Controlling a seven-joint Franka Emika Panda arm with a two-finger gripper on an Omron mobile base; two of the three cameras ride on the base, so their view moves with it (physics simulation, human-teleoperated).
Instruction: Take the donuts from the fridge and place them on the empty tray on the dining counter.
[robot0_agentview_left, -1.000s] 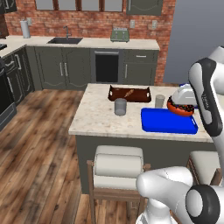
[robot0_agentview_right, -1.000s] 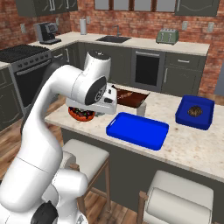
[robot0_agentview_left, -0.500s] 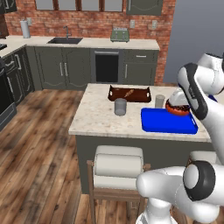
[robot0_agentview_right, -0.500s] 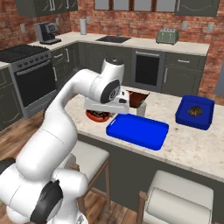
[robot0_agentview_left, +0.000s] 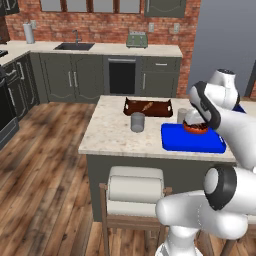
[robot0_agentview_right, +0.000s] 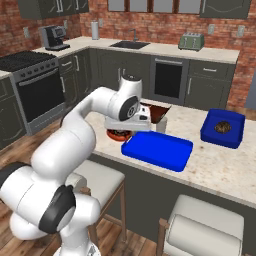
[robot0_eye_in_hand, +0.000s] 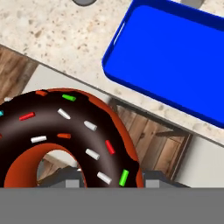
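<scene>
Simulated kitchen with brick wall and dark grey cabinets; the island's beige speckled tabletop (robot0_agentview_left: 115, 132) carries a bright blue tray (robot0_agentview_left: 192, 141), a dark brown tray (robot0_agentview_left: 148, 107), a grey cup (robot0_agentview_left: 137, 121) and, in the right base view, a darker blue tray (robot0_agentview_right: 222, 128). The fingers (robot0_eye_in_hand: 111, 177) stand partly apart and are closed on a chocolate donut (robot0_eye_in_hand: 65, 135) with coloured sprinkles. The donut hangs over the tabletop's edge just beside the bright blue tray, not yet above it in the hand view.

Glossy blue plastic tray (robot0_eye_in_hand: 175, 57); speckled stone counter (robot0_eye_in_hand: 57, 39).
</scene>
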